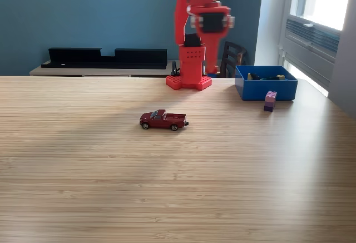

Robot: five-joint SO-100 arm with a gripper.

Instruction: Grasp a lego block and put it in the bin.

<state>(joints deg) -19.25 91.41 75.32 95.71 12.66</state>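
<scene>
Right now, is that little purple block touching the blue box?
Cannot tell. In the exterior view the purple block stands in front of the blue bin's near wall and overlaps it, so any gap between them is hidden.

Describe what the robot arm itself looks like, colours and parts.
The arm is bright red plastic throughout, rising from a red base with a grid of small holes. Black motor blocks show between the red shells. The upper part is blurred and cropped, but the gripper can be made out; no cables visible.

You have a single exterior view, set low near the wooden table (178, 187) and facing the red arm (196, 43) at the far edge. It sits well back, taking in the blue wall (89, 15) behind.
</scene>
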